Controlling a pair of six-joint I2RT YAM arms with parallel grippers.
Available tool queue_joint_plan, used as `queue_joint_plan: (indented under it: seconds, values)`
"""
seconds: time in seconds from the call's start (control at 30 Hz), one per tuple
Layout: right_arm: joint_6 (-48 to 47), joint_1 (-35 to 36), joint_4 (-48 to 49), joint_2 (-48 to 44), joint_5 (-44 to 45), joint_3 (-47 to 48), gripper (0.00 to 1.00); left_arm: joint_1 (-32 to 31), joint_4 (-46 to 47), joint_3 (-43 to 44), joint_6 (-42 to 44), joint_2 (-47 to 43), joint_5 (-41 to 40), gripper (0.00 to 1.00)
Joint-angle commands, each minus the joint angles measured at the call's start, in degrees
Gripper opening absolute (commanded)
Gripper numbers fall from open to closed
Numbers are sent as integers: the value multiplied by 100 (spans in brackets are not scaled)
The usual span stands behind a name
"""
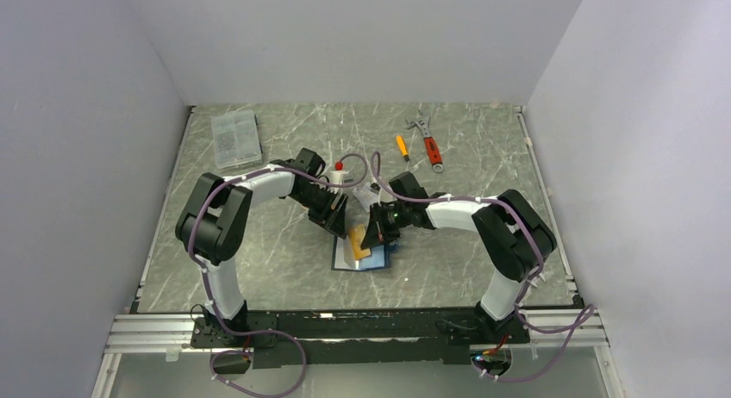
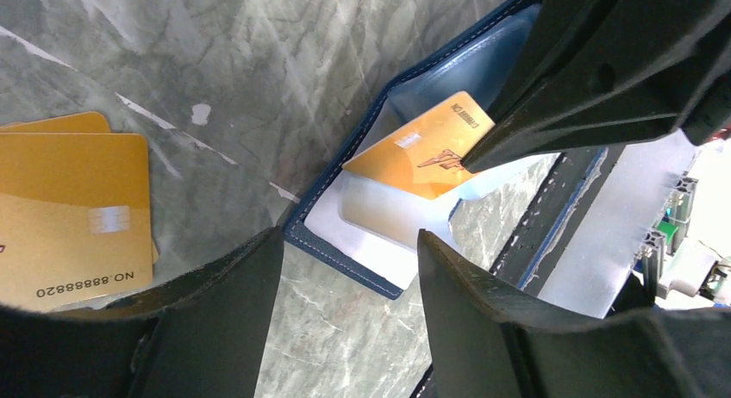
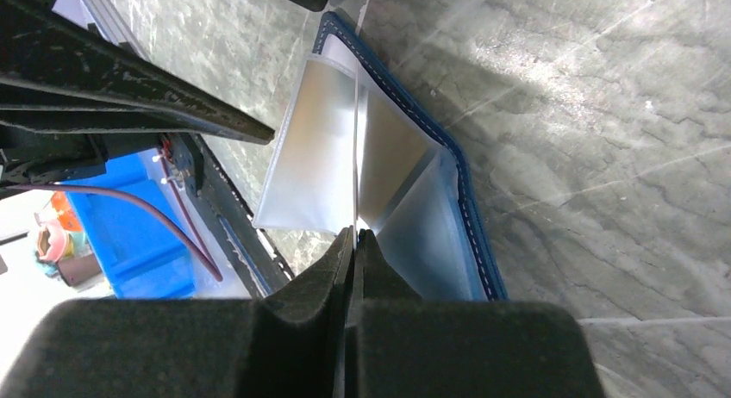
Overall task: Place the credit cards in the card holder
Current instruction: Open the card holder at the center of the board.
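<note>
The navy card holder [image 1: 360, 258] lies open on the marble table, its light blue inside up. My right gripper [image 1: 377, 230] is shut on an orange-gold credit card [image 1: 359, 241], tilted with its lower edge in the holder. In the right wrist view the gripper [image 3: 354, 234] pinches that card edge-on [image 3: 355, 139] above the holder's pockets [image 3: 405, 165]. My left gripper [image 1: 336, 215] is open and empty just beside the holder. In the left wrist view [image 2: 349, 239] its jaws straddle the holder's corner [image 2: 340, 251] without touching, and the held card [image 2: 422, 148] shows. More orange-gold cards [image 2: 73, 208] lie on the table.
A clear grey compartment box [image 1: 235, 138] sits at the back left. A small screwdriver [image 1: 402, 147] and a red-handled wrench [image 1: 428, 141] lie at the back. A small red-capped bottle [image 1: 340, 167] stands behind the grippers. Grey walls surround the table.
</note>
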Motion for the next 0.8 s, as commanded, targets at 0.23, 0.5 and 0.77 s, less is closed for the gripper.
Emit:
queue_joint_plan:
  seconds: [0.23,0.5,0.77]
  values:
    - [-238,26,265,-122,-565,-246,0,-7,-251,276,253,67,-204,60]
    - [-408,141,265,-113,-1125,-555,0,-18,-362,527,317,169,-223,57]
    - [-563,217,-176,213,-713,-195,0,-20,-433,713,324,244,-65,56]
